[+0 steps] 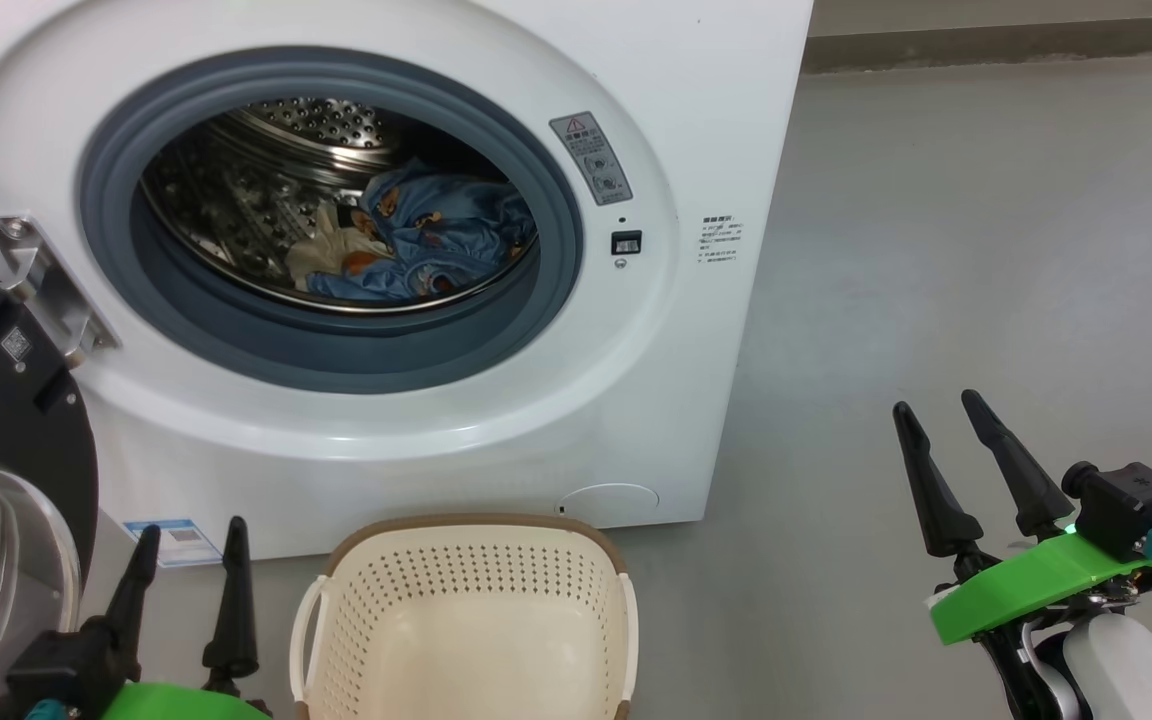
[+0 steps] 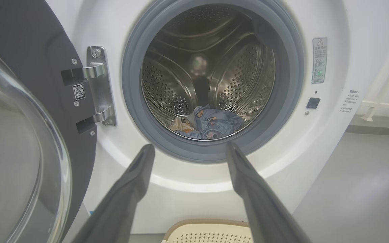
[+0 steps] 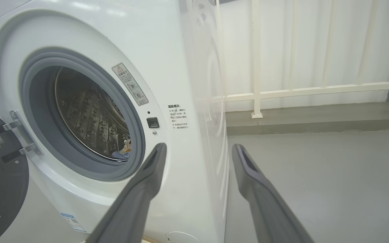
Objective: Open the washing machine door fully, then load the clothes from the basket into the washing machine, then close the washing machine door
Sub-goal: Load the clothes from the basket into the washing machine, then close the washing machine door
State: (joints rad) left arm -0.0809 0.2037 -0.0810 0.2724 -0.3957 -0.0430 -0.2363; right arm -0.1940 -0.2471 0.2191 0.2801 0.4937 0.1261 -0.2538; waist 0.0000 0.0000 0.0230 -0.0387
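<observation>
A grey floor [image 1: 986,250] ran under the washing machine [image 1: 716,100]. In the head view, the washing machine door [image 1: 6,400] hung open at the machine's left edge. The clothes [image 1: 416,250] lay inside the drum [image 1: 266,180], and the basket [image 1: 476,590] stood just before its front. The left gripper [image 1: 192,527] and right gripper [image 1: 936,402] were both spread, holding nothing. The left wrist view faced the drum. The right wrist view faced the machine's right corner and a white railing [image 3: 255,67].
</observation>
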